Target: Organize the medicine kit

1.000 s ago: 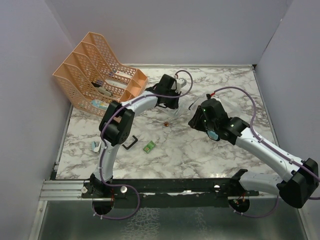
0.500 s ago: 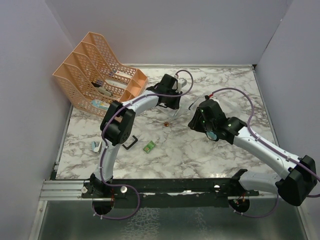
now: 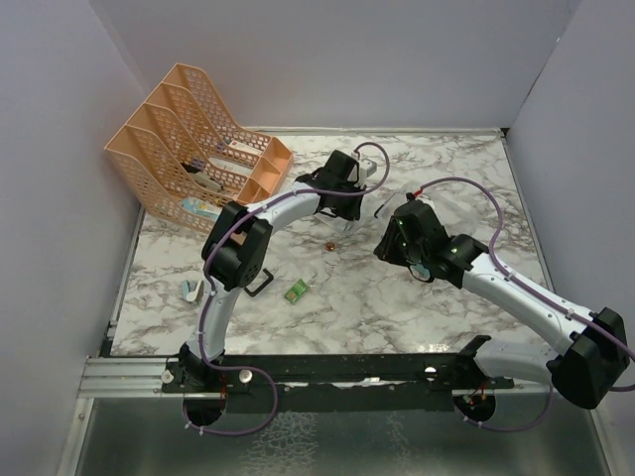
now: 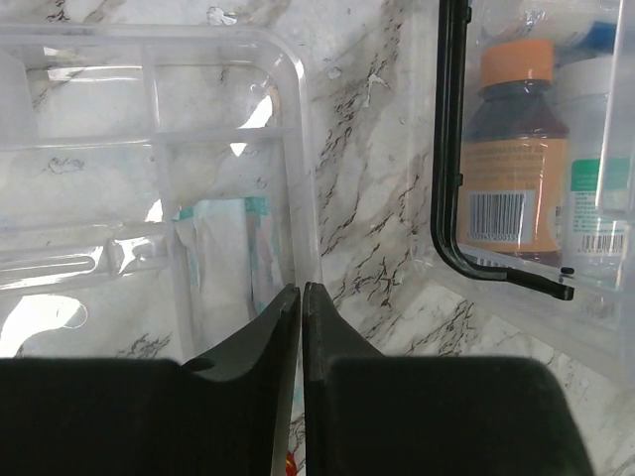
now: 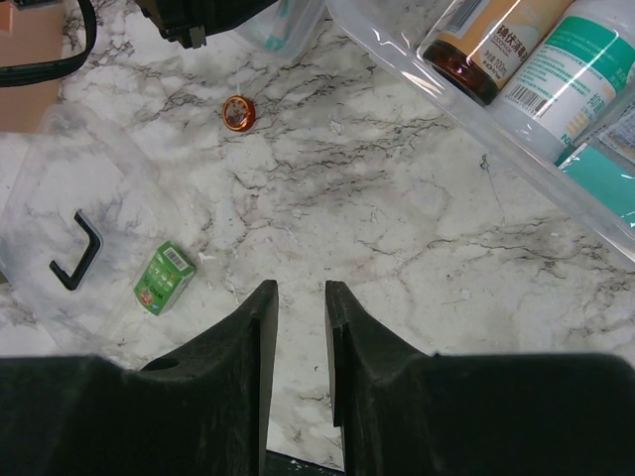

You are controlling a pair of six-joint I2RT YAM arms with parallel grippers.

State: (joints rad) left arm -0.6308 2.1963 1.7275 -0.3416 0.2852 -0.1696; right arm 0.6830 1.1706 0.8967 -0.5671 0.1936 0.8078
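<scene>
Two clear plastic pieces sit on the marble table (image 5: pixel 397 228), and how they lie to each other is what matters now. The bigger one is the medicine kit (image 5: pixel 496 144), right of the middle of the far half of the table, just beyond the right gripper. It lies open-topped, with an amber bottle (image 4: pixel 511 169) and a white bottle (image 4: pixel 595 169) lying inside. From the left wrist, the kit lies just to the right with a strip of bare marble between. Its black handle (image 4: pixel 446 149) runs along the way the fingers point, so its long side lies parallel to the reach.

To the left of that strip is a clear tray (image 4: pixel 288 119) holding a teal-and-white sachet (image 4: pixel 223 268). The left gripper (image 4: pixel 301 290) is at the tray's near corner, fingers pressed almost together. The wall seems to run into the slit, but I can't tell whether it is truly pinched.

I'd judge that the tray needs to go sideways to the right, and the left arm is nearer for that.

The right gripper (image 5: pixel 295 288) hovers over bare marble, fingers a little apart and holding nothing, with the kit ahead and to its right. Loose things lie to its left: a lid with a black handle (image 5: pixel 77 253), a green packet (image 5: pixel 164 280) and a small copper disc (image 5: pixel 239 112).
</scene>
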